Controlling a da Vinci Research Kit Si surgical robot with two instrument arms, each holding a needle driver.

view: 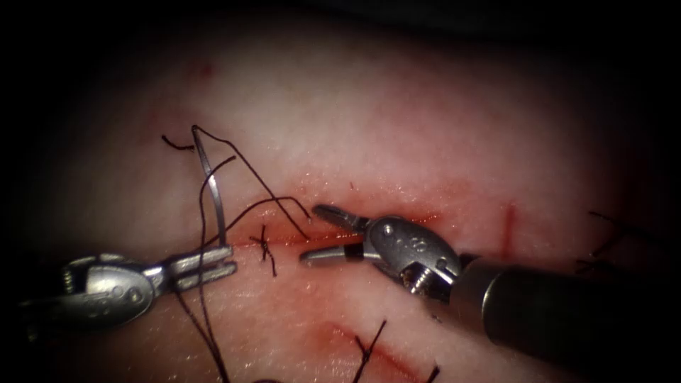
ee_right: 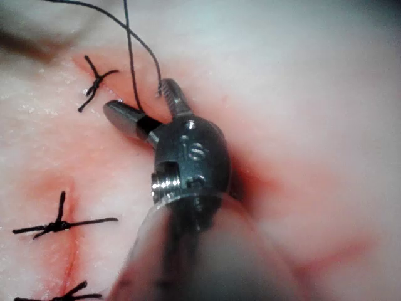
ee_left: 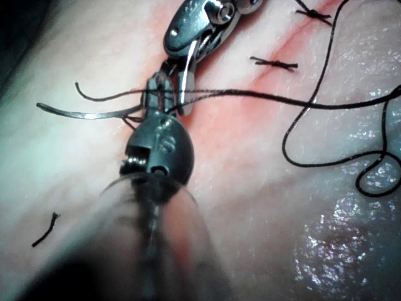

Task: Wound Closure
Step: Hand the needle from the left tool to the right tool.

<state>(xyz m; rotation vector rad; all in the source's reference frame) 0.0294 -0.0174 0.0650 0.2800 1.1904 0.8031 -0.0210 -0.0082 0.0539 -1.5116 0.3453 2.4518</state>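
The left tool (view: 213, 266) comes in from the lower left with its jaws shut on the curved needle (view: 211, 188) near one end. The needle rises free of the tissue (view: 397, 120), left of the stitched part of the cut (view: 418, 216). Dark thread (view: 248, 170) runs from the needle's upper end down toward the cut. In the left wrist view the left tool (ee_left: 160, 94) grips the needle (ee_left: 81, 114). The right tool (view: 312, 232) hovers over the cut with jaws open, holding nothing. In the right wrist view the thread (ee_right: 131, 63) passes between the open jaws of the right tool (ee_right: 138, 95).
A tied stitch (view: 264, 245) sits on the cut between the two tools. More knots with cut ends lie at the near edge (view: 369, 347) and the far right (view: 603, 245). Red fluid stains the tissue along the cut. A loose loop of thread (ee_left: 351, 157) lies on the tissue.
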